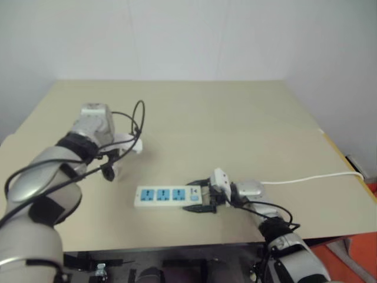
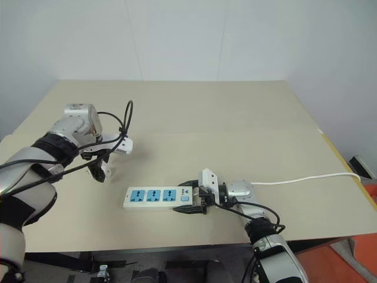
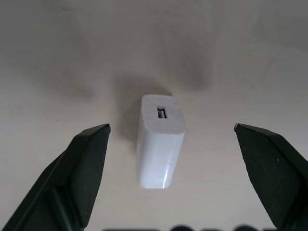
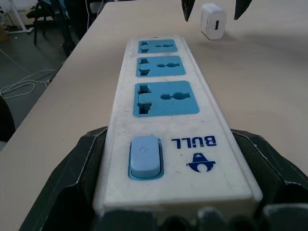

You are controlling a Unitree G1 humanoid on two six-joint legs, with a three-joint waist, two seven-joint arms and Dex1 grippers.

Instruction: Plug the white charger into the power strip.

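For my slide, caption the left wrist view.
Open left gripper poised above the small white boxy charger lying on the beige table.

Table: broad, flat, beige-tan top with a matte surface; a faint straight seam crosses it from side to side.

Wall: plain white, rising directly behind the table's far edge; a thin vertical seam runs down it.

Orange floor patch: beside the table's near right corner, below its edge.

Chairs: dark, standing on the grey floor well beyond the table's side edge.

Loose white cord: lying coiled on that grey floor, beside the table's edge.
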